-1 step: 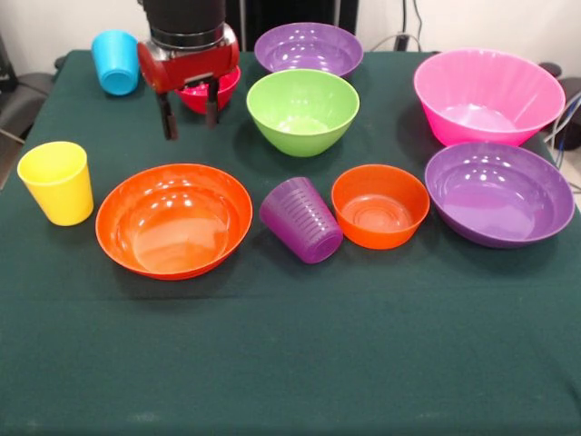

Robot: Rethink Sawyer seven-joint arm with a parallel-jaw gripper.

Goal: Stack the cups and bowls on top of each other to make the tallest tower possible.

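**Tower task at its opening: every cup and bowl lies apart on the surface (290,381), nothing stacked.**

Largest first: the pink bowl (488,95) sits at far right, with a purple bowl (497,193) just in front of it and the wide orange bowl (173,219) at front left. The gripper (190,111) hangs empty, fingers spread, over the small red bowl (211,94), which is partly hidden behind it. A sound grasp would probably pinch one rim wall and lift straight up. The green bowl (302,111) and blue cup (115,62) flank it closely; the second purple bowl (309,49), small orange bowl (379,205), tilted purple cup (300,219) and yellow cup (57,182) stand clear.
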